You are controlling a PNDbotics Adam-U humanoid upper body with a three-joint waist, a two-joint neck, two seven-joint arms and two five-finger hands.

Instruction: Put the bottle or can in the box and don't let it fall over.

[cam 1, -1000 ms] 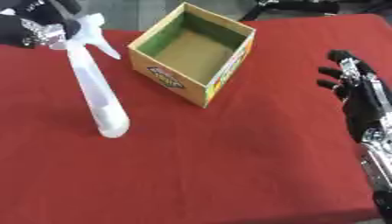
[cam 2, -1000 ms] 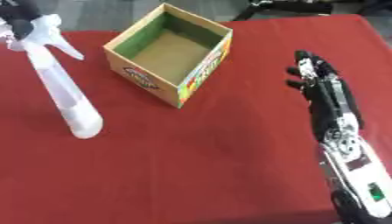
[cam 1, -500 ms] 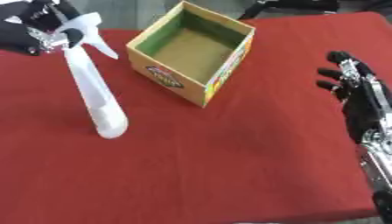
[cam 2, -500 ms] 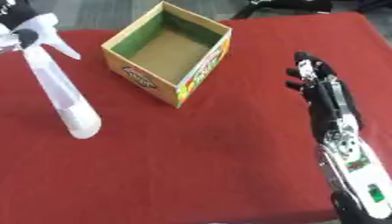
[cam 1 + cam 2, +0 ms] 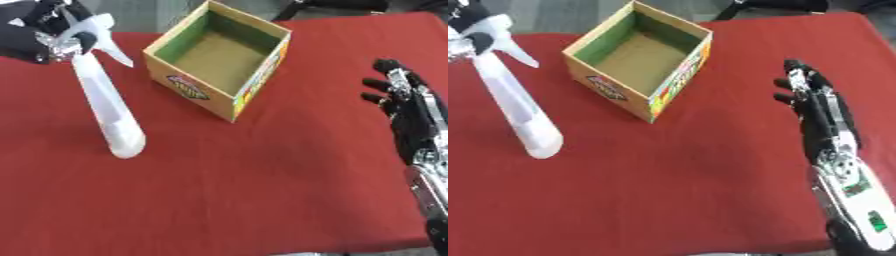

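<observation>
A white spray bottle (image 5: 107, 104) leans over the red table, its base low near the cloth and its trigger head up at the far left. My left hand (image 5: 42, 27) is shut on that head. The open cardboard box (image 5: 220, 58) stands to the bottle's right, empty, with green inner walls and printed outer sides. My right hand (image 5: 818, 107) rests open at the right edge, fingers pointing away, well apart from box and bottle.
The red tablecloth (image 5: 245, 185) covers the whole table, and its front edge shows at the bottom right. Dark equipment (image 5: 332, 6) sits beyond the far edge behind the box.
My left hand has shifted slightly toward the box; the bottle stays tilted. The right hand has not moved.
</observation>
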